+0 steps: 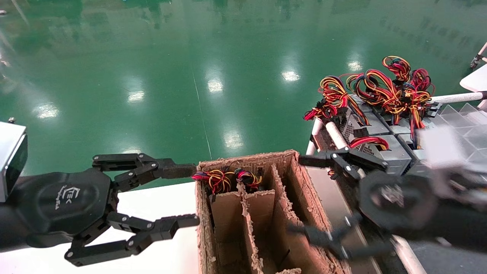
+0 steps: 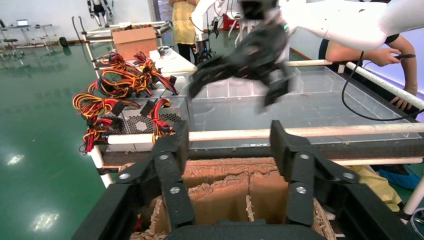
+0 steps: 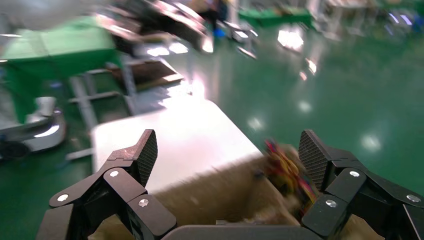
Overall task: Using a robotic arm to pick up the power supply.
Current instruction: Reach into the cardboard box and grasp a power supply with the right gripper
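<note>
Head view: your left gripper (image 1: 196, 194) hangs with its fingers partly open, empty, just beside the left wall of the partitioned cardboard box (image 1: 266, 213) — parked clear of the work, I judge. Your right gripper (image 1: 300, 196), spread wide and holding nothing, sits over the box's right edge, well short of the grey power supplies (image 1: 380, 146) stacked on the rack (image 1: 335, 133) beyond it. Which unit is the target I cannot tell from here; several carry red-yellow wire bundles (image 1: 384, 87). Another wire bundle (image 1: 224, 179) lies in the box's far-left compartment.

Left wrist view: the left fingers (image 2: 172, 165) frame the box's dividers, jaws apart. The right gripper (image 2: 235, 85) hovers above the clear trays (image 2: 310, 95), open, with the power supplies (image 2: 150, 117) off to one side — the reach is not yet made, by my reading.

Right wrist view: pads (image 3: 145, 155) wide apart, nothing between them; box corner and wires (image 3: 285, 172) below.
</note>
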